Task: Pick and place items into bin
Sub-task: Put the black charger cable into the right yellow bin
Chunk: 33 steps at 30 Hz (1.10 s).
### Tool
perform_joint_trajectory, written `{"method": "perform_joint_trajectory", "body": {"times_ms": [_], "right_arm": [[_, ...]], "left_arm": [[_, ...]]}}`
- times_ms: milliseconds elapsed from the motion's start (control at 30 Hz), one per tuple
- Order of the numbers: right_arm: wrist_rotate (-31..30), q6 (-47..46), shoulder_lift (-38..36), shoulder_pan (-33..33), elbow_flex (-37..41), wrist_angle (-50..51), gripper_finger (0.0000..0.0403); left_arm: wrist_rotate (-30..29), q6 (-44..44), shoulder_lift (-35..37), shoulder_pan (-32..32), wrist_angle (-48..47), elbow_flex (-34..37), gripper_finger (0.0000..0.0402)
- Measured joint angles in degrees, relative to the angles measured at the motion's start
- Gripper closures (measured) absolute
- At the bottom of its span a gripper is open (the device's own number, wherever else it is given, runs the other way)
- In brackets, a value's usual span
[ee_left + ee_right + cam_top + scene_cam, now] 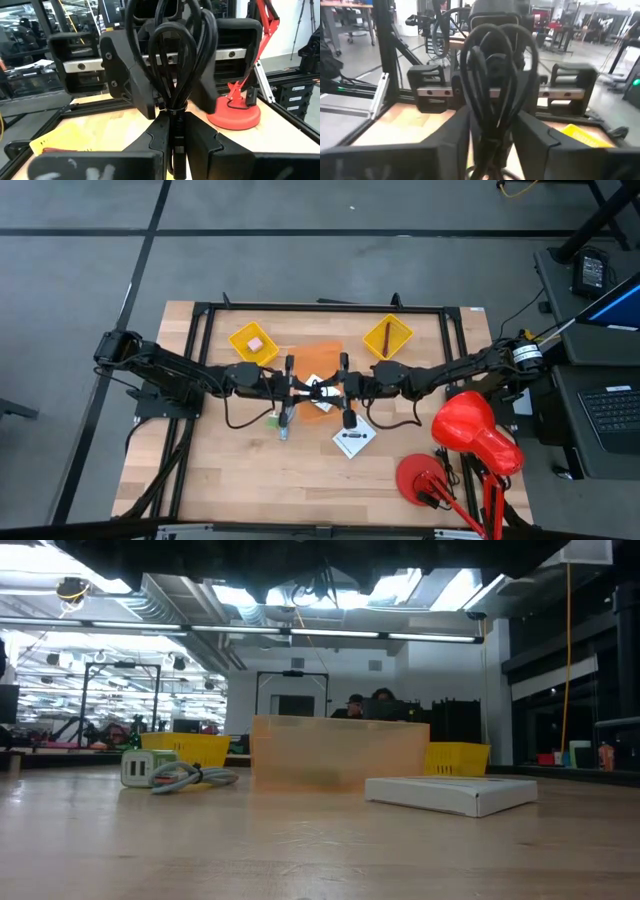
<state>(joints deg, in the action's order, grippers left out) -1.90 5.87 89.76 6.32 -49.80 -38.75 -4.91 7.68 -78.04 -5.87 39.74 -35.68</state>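
A black cord bundle [175, 60], tied at its waist with loops fanning out, hangs between my two grippers above the orange bin [322, 352]. My left gripper [297, 388] and right gripper [338, 388] face each other across it, the left shut on it, the right still closing. A white square card [353, 440] lies flat on the table near the bin. The green cube [140, 768] and grey coiled cable lie together to the bin's left. The pink block [255, 343] sits in one yellow tray, and the dark-red cord [386, 336] sits in the other. My left gripper pinches the black cord between its two fingers at the tied waist [175, 112], coming level from the table's left. The loops stand out past the fingertips, lifted clear of the table. My right gripper comes level from the table's right. Its fingers [457, 135] flank the looped end [492, 75] of the same bundle and close against its sides, and the loops rise up between them.
Two yellow trays [254, 343] [388, 337] stand at the far side, left and right of the orange bin [340, 750]. A red lamp [470, 430] stands at the near right corner. Black frame rails edge the table. Bare wood lies along the near edge. People sit in the room beyond.
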Motion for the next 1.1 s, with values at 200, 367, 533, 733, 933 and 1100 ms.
{"method": "perform_joint_trajectory", "body": {"times_ms": [200,367,533,733,933,1100], "right_arm": [[0.07,0.74,0.0,-0.11,-0.31,0.52,0.0358],[0.25,0.68,-0.07,-0.05,-0.31,0.75,0.0388],[0.21,0.63,-0.07,-0.08,-0.31,0.75,0.039],[0.1,0.65,-0.51,-0.1,-0.35,0.73,0.0397],[0.1,0.65,-0.92,-0.01,-0.4,1.82,0.0402],[0.08,0.47,-0.92,0.01,-0.4,2.61,0.0402]], "left_arm": [[0.0,0.02,0.0,-0.02,-0.17,0.02,0.0366],[0.35,0.14,0.0,-0.11,-0.58,0.11,0.0366],[0.15,0.11,0.02,-0.09,-0.73,0.11,0.0363],[-0.7,0.11,0.35,-0.53,-0.56,0.04,0.0296],[-0.45,0.09,1.38,-1.01,-2.64,0.04,0.0258],[-0.28,-0.42,4.97,-1.31,-9.1,0.04,0.0252]]}}
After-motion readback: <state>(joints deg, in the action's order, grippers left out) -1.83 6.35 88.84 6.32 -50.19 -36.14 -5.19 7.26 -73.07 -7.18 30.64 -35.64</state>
